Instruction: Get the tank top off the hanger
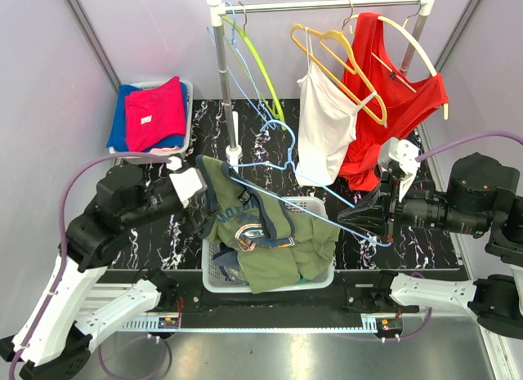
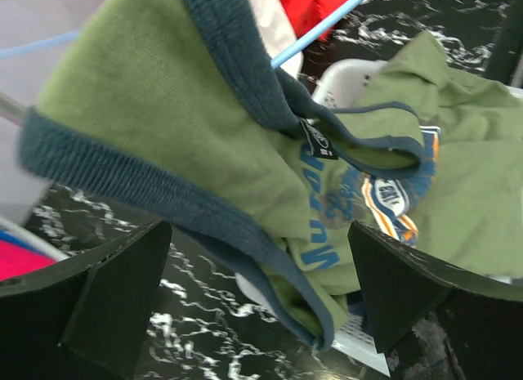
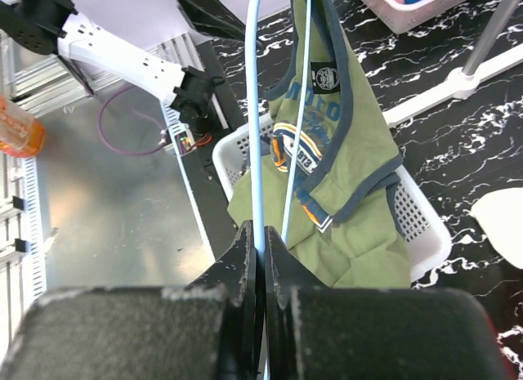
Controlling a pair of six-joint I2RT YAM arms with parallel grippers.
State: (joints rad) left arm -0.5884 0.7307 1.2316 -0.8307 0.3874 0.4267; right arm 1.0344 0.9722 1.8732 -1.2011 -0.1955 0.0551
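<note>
The green tank top point(image 1: 261, 233) with navy trim is draped over the light-blue hanger point(image 1: 351, 229) and sags into the white basket point(image 1: 323, 204). My left gripper point(image 1: 198, 196) sits at the garment's left edge and is open. In the left wrist view its fingers point(image 2: 114, 298) stand wide apart, with the tank top's point(image 2: 163, 110) navy hem hanging loose between them. My right gripper point(image 3: 260, 241) is shut on the hanger's wire point(image 3: 254, 110). It holds the hanger's right end point(image 1: 382, 221) above the basket's right side.
A clothes rail point(image 1: 319, 4) at the back carries a lime hanger, a white top point(image 1: 323, 127) on a yellow hanger and a red top point(image 1: 392, 110). Its upright pole point(image 1: 225, 78) stands just behind the basket. A bin of pink and blue clothes point(image 1: 151, 114) sits back left.
</note>
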